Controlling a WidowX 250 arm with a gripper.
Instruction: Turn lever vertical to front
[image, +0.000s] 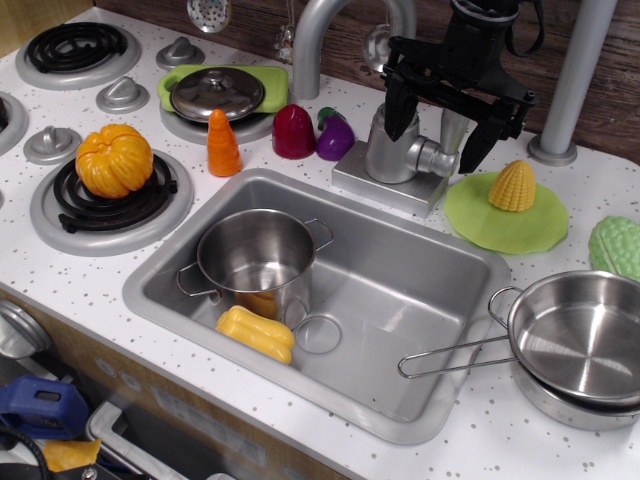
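One arm: the black gripper (432, 128) hung over the faucet base (392, 172), at the back rim of the sink (400, 300)
Fingers: spread apart, one finger (396, 112) over the top of the faucet body, the other (477, 140) to its right, pinching nothing
Lever (437, 157): a short silver stub standing upright from the joint on the faucet body's right side, between the spread fingers; whether either finger touched it could not be told
Spout (318, 40): a grey curved pipe rose just left of the gripper
Sink contents: a steel pot (257, 255) stood upright at the left, a yellow toy (256, 333) lay against its front
Right counter: a corn cob (512, 186) sat on a green plate (505, 225), near the gripper; a steel pan (580, 340) rested further forward, its wire handle reaching over the sink edge
Left counter: an orange pumpkin (114, 160) sat on a burner (95, 215); a carrot (223, 145), a red toy (294, 132) and a purple eggplant (335, 137) stood in a row behind the sink
Back: a lid (216, 93) lay on a green tray (262, 78)
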